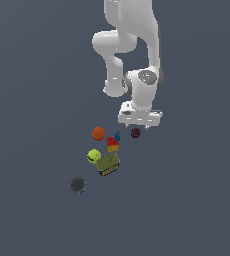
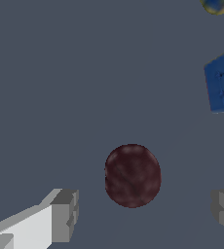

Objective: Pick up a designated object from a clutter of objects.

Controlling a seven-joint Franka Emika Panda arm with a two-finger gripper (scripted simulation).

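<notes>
The dark maroon ball (image 1: 135,133) lies on the grey floor, at the exterior view's right of the clutter. In the wrist view the maroon ball (image 2: 132,175) sits between my two grey fingertips (image 2: 65,214), untouched, with gaps on both sides. My gripper (image 2: 145,211) is open and low over the ball; in the exterior view the gripper (image 1: 138,125) hangs just above and behind it. The clutter holds an orange ball (image 1: 98,133), red-blue-yellow blocks (image 1: 113,142), a yellow-green ball (image 1: 93,156), an olive-green box (image 1: 108,164) and a dark grey disc (image 1: 77,185).
The blue block (image 2: 223,82) shows at the right edge of the wrist view, well above the ball, and a yellow-green edge (image 2: 217,6) shows at the frame's corner. The white arm (image 1: 132,45) rises behind the clutter.
</notes>
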